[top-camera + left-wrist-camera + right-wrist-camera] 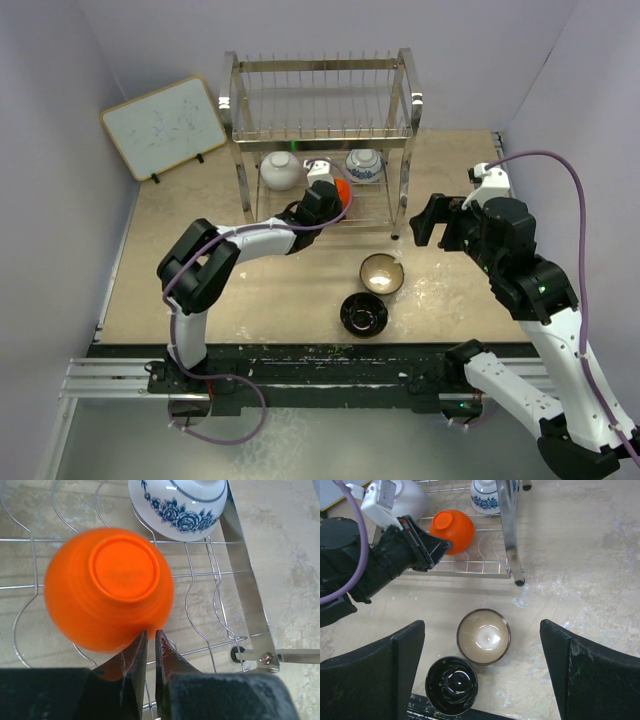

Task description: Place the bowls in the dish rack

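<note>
**Three bowls on the rack's lower shelf, two on the table**

The orange bowl [109,590] lay bottom-up on the lower grid shelf [200,575] of the dish rack [320,70]. It sat between the white bowl [281,170] on its left and the blue-and-white bowl [364,165] on its right. The left pincer [151,640] was at the orange bowl's near wall with its fingers drawn almost together, only a slim gap between them. Whether they nipped the bowl could not be told.

The tan bowl [382,273] and the black bowl [364,314] stood mouth-up on the table [160,220] in front of the rack, just beside each other. The right pincer [479,626] hovered off to the right of these two with its fingers spread wide, and it held nothing.
</note>
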